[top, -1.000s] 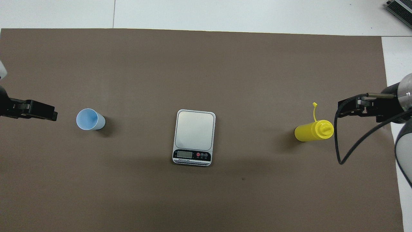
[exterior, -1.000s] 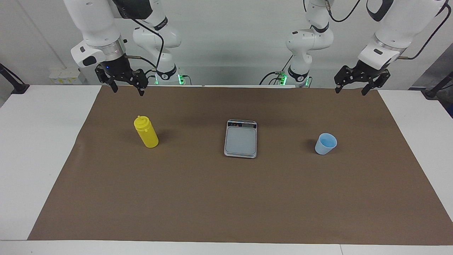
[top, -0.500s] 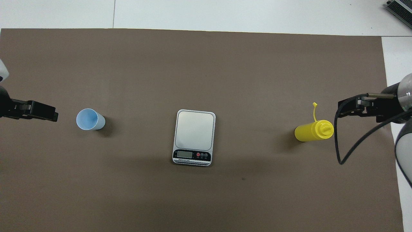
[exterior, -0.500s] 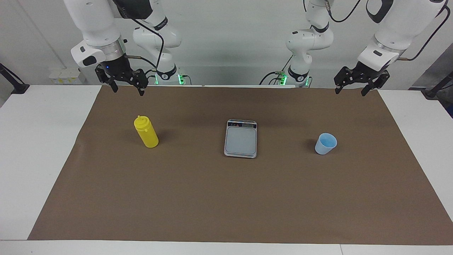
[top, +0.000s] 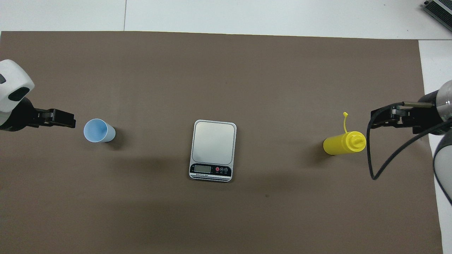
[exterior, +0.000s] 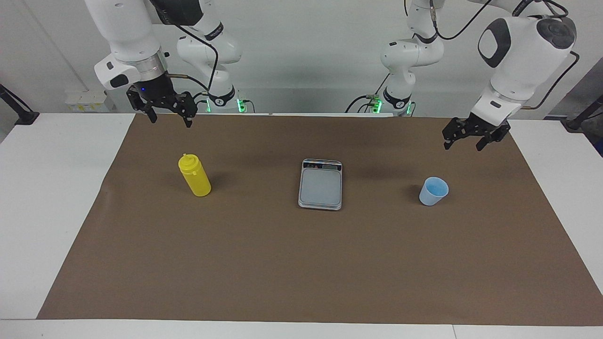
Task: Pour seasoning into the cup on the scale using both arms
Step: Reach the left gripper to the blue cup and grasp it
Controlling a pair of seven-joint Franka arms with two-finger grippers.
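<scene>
Progress: nothing is judged done; the cup (exterior: 434, 190) is not yet set on the scale (exterior: 321, 184), and nothing has been poured.

Scale: laid flat at bench centre in the overhead view; plate bare; long axis run from twelve to six, display strip at six, toward the robots.

Cup: stood upright at nine o'clock of the scale, well apart, mouth up.

Bottle (exterior: 194, 175): stood upright at three o'clock, well apart, nozzle up, tethered cap hung out toward twelve.

Left gripper (exterior: 462, 141): raised near the cup, fingers spread wide, nothing held.

Right gripper (exterior: 170, 117): raised near the bottle, fingers wide, nothing held.

Left to do: cup to scale, bottle lifted, tipped.
</scene>
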